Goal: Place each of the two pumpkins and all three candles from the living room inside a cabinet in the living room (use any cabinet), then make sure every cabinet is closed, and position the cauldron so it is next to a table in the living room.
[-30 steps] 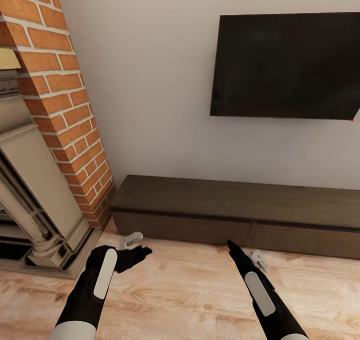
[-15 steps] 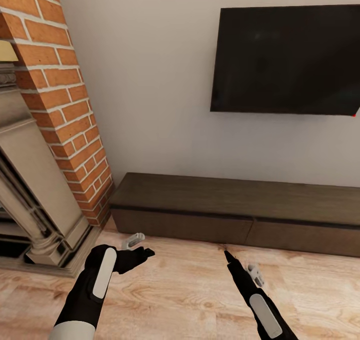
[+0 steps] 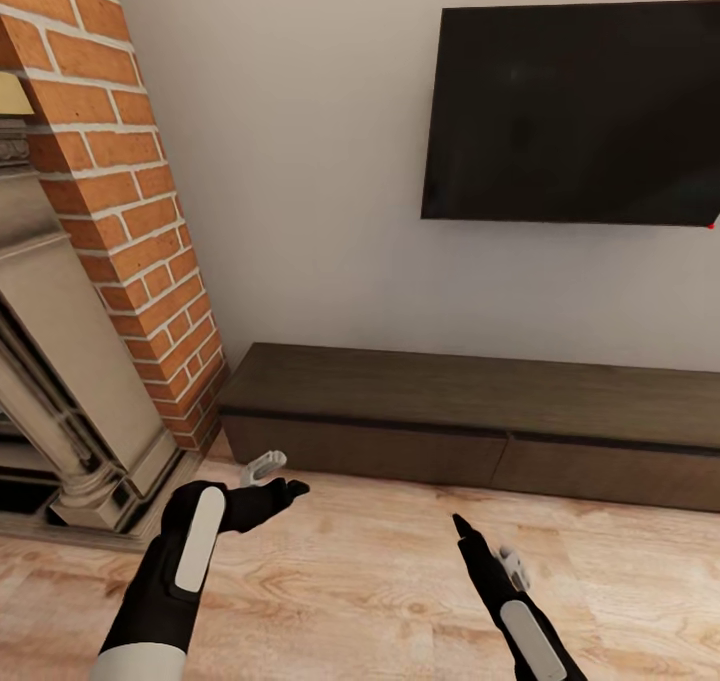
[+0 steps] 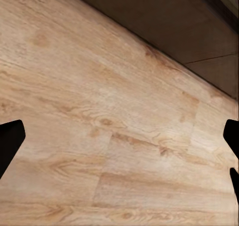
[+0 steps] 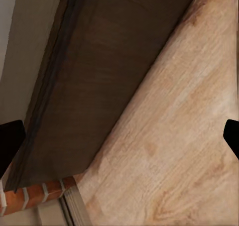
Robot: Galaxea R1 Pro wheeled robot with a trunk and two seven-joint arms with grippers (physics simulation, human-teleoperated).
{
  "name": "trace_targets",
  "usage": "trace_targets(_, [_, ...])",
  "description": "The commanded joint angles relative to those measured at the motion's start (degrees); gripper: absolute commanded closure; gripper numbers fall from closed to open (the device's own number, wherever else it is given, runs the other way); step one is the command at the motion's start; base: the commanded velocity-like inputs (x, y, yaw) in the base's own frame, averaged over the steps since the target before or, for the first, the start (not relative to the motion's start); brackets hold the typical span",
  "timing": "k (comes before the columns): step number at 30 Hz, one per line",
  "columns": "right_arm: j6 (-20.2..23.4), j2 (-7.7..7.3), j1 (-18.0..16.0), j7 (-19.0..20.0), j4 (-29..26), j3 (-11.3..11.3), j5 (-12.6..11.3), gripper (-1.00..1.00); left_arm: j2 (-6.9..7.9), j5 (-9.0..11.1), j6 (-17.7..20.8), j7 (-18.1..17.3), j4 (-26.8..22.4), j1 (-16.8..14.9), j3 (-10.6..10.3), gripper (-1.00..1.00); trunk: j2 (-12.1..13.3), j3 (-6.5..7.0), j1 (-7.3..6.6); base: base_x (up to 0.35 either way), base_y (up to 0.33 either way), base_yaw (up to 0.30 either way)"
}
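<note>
The cabinet (image 3: pixel 470 416) is a long, low unit in dark brown wood, set against the far pale wall (image 3: pixel 300 161) and resting on the light wood floor (image 3: pixel 350 581). Its top is flat and bare. The front shows flat, handleless drawer faces, with a vertical seam between two fronts right of centre. All visible fronts sit flush; none is pulled out. The left end of the cabinet stands just beside the red brick column (image 3: pixel 120 191) of the fireplace (image 3: pixel 70 401).

A black wall-mounted screen (image 3: pixel 575 111) hangs above the right part of the cabinet.

The left gripper (image 3: pixel 270 479) is held above the floor near the cabinet's left end, not touching it. In the left wrist view its dark fingertips (image 4: pixel 9 141) sit at opposite edges; the jaws are spread wide and hold nothing.

The right gripper (image 3: pixel 490 551) is held above the floor, nearer than the cabinet's front, roughly at its middle. In the right wrist view its fingertips (image 5: pixel 10 141) likewise sit at opposite edges: jaws wide apart, empty.
</note>
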Motion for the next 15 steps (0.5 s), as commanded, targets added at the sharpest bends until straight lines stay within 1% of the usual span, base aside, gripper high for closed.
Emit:
trace_targets(1, [0.21, -0.01, -0.03, 0.32, 0.41, -0.74, -0.82, -1.00, 0.18, 2.12, 0.25, 0.55, -0.11, 0.06, 0.13, -1.00, -0.02, -0.05, -0.01, 0.014, 0.012, 0.000])
trace_targets(3, [0.21, -0.06, -0.03, 0.38, 0.94, -1.84, -0.95, -1.00, 0.47, 3.97, 0.25, 0.54, -0.20, 0.45, 0.10, -1.00, -0.02, -0.05, -0.01, 0.106, 0.097, 0.000])
trace_targets(5, [0.21, -0.08, -0.03, 0.43, 1.32, -3.38, -1.02, -1.00, 0.62, 4.98, 0.25, 0.53, -0.24, 0.76, 0.02, -1.00, -0.02, -0.05, -0.01, 0.182, 0.181, 0.000])
trace_targets(9, [0.21, -0.04, -0.03, 1.28, 1.47, -5.01, -1.07, -1.00, 0.73, 5.39, 0.25, 0.52, -0.33, 0.89, 0.05, -1.00, -0.02, -0.05, -0.01, 0.195, 0.240, 0.000])
trace_targets(12, [0.39, 0.04, -0.03, 2.61, 1.63, -7.14, -1.12, -1.00, 0.72, 5.46, 0.25, 0.52, -0.34, 0.91, 0.01, -1.00, -0.02, -0.05, -0.01, 0.180, 0.264, 0.000])
trace_targets(15, [0.31, 0.14, -0.03, 3.16, 2.02, -7.90, -1.12, -1.00, 0.69, 5.47, 0.25, 0.52, -0.34, 0.91, -0.06, -1.00, -0.02, -0.05, -0.01, 0.171, 0.257, 0.000])
